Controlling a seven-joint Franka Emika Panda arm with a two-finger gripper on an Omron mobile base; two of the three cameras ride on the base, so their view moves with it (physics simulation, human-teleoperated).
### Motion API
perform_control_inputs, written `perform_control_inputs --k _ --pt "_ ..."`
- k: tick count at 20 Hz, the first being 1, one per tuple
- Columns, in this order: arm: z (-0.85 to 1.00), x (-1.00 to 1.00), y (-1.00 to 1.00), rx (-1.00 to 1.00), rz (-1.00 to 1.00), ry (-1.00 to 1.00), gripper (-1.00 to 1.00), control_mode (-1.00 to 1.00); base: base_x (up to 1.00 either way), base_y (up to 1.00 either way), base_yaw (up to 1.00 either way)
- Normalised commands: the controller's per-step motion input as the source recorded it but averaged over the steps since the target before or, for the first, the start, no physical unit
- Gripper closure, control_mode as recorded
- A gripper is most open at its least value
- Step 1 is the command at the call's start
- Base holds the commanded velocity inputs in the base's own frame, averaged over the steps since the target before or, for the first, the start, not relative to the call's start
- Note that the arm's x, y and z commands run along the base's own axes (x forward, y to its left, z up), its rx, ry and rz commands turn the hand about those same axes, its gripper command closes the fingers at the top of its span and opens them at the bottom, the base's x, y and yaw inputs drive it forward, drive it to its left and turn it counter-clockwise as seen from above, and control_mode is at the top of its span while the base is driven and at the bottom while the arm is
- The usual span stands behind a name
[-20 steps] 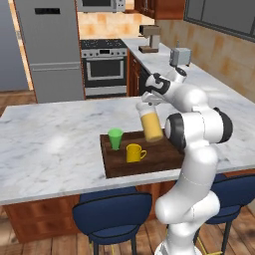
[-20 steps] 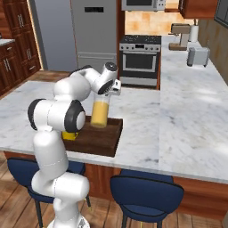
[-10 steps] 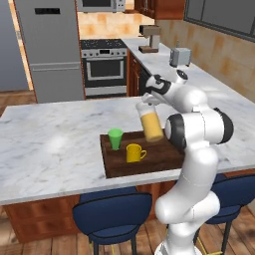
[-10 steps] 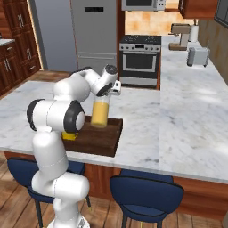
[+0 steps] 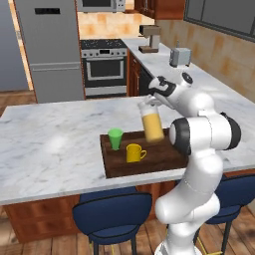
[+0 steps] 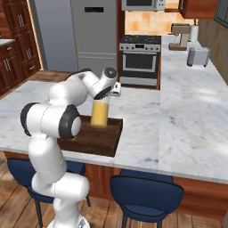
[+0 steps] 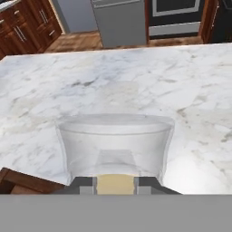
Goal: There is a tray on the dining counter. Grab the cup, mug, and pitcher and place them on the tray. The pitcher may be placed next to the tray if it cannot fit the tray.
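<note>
Nothing shifted, pitcher (image 5: 152, 124) tall, clear, orange-filled; pincer (image 5: 148, 102) seemingly gripping

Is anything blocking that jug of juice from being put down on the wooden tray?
Nothing visible does. The gripper holds the pitcher at its rim over the right part of the tray. The cup and mug stand on the left part, apart from it.

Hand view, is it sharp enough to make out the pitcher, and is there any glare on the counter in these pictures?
In the hand view the pitcher is a pale, see-through rim, soft-edged but readable, with the counter showing through it. In the left base view a bright washed-out patch sits on the counter left of the tray. In the right base view the marble has bright glare patches at the right and the whole picture is slightly soft.
</note>
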Motion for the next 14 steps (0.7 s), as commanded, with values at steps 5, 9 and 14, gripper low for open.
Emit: perform_control_inputs --k 5,9,14 --pt "-0.01 -0.49 -0.01 0.0 -0.01 -0.13 1.0 -1.0 0.0 0.0 0.0" --pt "-0.06 -0.47 0.0 0.0 -0.01 -0.12 1.0 -1.0 0.0 0.0 0.0" --pt "-0.07 -0.41 0.0 0.0 -0.01 -0.08 1.0 -1.0 0.0 0.0 0.0"
